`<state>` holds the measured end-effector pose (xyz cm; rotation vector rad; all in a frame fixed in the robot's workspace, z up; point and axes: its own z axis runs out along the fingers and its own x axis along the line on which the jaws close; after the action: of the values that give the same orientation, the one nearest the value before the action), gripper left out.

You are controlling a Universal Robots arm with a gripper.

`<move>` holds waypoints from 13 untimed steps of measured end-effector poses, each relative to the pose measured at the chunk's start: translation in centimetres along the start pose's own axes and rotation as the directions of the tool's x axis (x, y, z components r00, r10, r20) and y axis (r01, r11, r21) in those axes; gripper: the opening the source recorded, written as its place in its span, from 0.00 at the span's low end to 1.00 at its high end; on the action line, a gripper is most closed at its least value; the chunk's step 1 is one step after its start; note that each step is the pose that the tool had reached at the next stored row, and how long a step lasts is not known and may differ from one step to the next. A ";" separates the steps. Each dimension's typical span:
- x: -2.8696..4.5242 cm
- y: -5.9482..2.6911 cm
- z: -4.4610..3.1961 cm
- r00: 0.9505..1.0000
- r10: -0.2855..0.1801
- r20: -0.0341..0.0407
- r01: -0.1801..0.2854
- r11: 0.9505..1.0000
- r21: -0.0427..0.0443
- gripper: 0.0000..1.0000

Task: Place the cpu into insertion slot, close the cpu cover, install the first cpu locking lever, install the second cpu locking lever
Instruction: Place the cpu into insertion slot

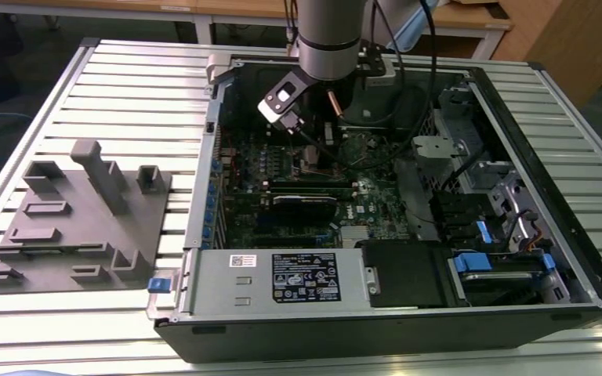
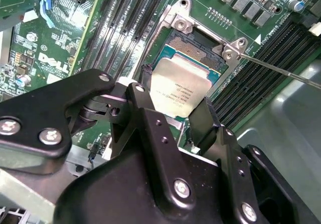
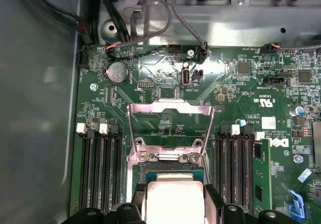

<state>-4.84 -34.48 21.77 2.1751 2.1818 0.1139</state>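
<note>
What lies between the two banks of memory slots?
The insertion slot, with the gripper holding the cpu at it, seen in the second wrist view.

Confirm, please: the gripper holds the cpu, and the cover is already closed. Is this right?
Not quite. The cover is open, standing up, as the first wrist view shows. The gripper does hold the cpu.

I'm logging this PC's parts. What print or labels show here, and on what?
cpu top: lines of fine engraving, too small to read.
motherboard: white maker's logo, left unquoted; tiny component markings, too small to read.
black label on the power supply box: dense print, too small to read.
white sticker beside it: too small to read.
</note>
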 end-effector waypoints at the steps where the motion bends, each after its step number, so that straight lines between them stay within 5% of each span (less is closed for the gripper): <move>1: 0.03 0.00 0.04 1.000 0.000 0.000 0.000 1.000 0.000 0.54; 13: 0.06 -0.10 0.93 1.000 0.001 0.000 -0.001 1.000 0.000 0.54</move>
<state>-4.85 -34.41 20.84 2.1764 2.1805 0.1140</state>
